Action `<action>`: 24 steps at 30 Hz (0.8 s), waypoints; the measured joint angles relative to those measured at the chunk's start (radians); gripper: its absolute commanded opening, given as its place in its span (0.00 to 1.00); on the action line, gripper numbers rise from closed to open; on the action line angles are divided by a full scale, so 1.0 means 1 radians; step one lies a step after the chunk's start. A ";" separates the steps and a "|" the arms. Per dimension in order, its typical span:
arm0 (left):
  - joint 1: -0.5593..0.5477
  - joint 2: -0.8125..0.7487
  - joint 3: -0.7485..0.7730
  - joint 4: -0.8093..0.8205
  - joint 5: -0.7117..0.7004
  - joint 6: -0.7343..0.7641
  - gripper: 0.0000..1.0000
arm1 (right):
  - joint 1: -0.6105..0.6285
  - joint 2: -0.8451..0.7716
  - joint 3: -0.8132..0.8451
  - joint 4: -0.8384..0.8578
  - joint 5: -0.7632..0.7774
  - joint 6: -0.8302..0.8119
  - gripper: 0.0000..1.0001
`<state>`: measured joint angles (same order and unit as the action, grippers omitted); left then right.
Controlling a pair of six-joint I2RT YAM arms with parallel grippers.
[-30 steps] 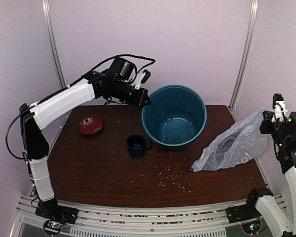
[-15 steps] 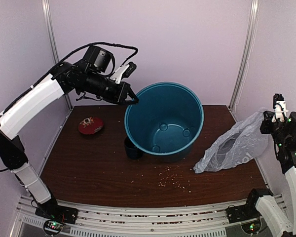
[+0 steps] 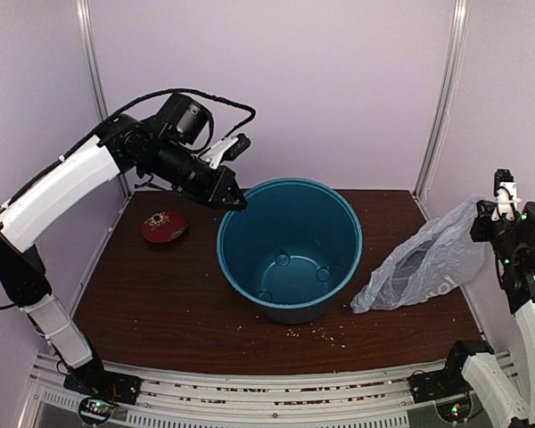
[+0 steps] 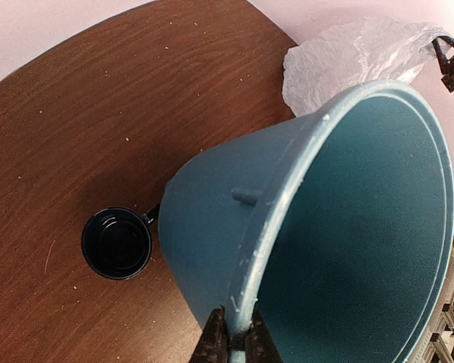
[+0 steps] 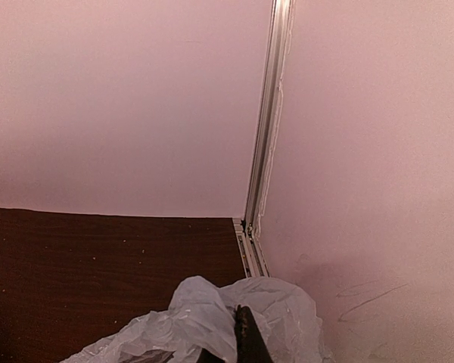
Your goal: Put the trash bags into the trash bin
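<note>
Where left hand (image 4: 232, 336) pinches rolled rim (image 4: 282, 213), teal plastic bin (image 4: 208, 204) round

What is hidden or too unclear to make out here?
- Top view: the dark mug is hidden behind the teal bin; only the left wrist view shows it.
- Right wrist view: the right fingers are cut off by the bottom edge, amid the plastic bag.
- Top view: what lies on the red dish is too small to tell.

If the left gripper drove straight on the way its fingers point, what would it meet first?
The bucket: the left gripper is shut on its rim, and the wall runs straight ahead of it. Past that, probably the table; depth is unclear.
</note>
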<state>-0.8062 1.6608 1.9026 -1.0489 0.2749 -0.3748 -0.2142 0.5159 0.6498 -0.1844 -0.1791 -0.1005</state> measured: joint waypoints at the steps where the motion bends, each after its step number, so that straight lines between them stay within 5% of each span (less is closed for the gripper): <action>1: 0.000 0.002 0.000 0.000 0.001 0.000 0.00 | 0.000 0.000 0.000 0.000 0.000 0.000 0.00; 12: 0.000 0.054 0.003 0.001 0.056 -0.013 0.06 | -0.003 -0.008 0.000 0.000 0.000 0.000 0.00; 18: 0.000 0.089 0.037 0.010 0.091 -0.036 0.32 | -0.006 -0.008 0.000 0.001 0.000 0.000 0.00; 24: 0.000 0.167 0.153 0.054 0.097 -0.057 0.36 | -0.013 -0.010 0.000 0.001 0.000 0.000 0.00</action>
<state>-0.8059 1.8275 2.0552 -0.9951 0.3717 -0.4316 -0.2272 0.5056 0.6498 -0.1837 -0.1795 -0.1005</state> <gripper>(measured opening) 0.357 0.014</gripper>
